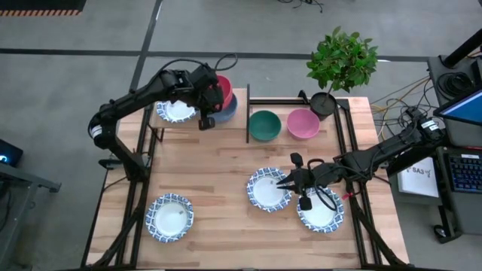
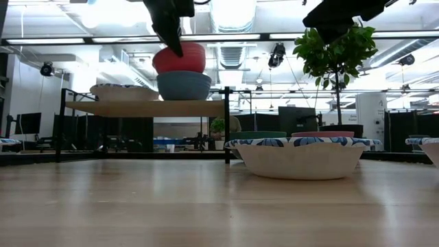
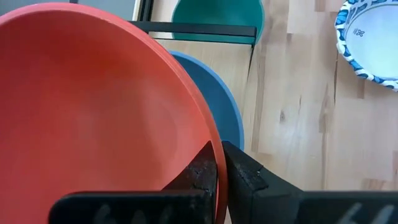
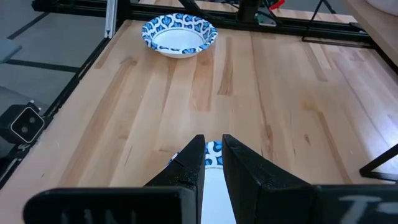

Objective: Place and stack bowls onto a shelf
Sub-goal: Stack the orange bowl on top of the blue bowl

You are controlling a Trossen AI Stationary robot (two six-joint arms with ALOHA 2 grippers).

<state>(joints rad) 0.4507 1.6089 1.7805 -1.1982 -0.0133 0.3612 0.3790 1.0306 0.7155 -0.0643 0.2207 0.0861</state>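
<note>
My left gripper (image 3: 217, 149) is over the shelf (image 2: 137, 108), shut on the red bowl (image 1: 224, 89). The red bowl sits tilted inside the blue bowl (image 2: 184, 85), which stands on the shelf board next to a white blue-rimmed bowl (image 1: 177, 111). My right gripper (image 4: 213, 144) hovers above another white blue-rimmed bowl (image 1: 267, 190) standing on the table. Its fingers are a narrow gap apart and touch nothing. The green bowl (image 1: 265, 125) and the pink bowl (image 1: 303, 123) stand on the table beside the shelf. My left gripper pinches the red bowl's rim (image 3: 208, 134), one finger inside the bowl and one outside. It comes from above, pointing down (image 2: 171, 34). The bowl tilts in the hold, its lower part (image 2: 180, 67) down in the blue bowl.
Two more white blue-rimmed bowls stand on the table, one near the right edge (image 1: 320, 211) and one at the near left (image 1: 169, 217). A potted plant (image 1: 340, 64) stands at the far right corner. The shelf's black frame post (image 1: 248, 113) rises between the blue and green bowls.
</note>
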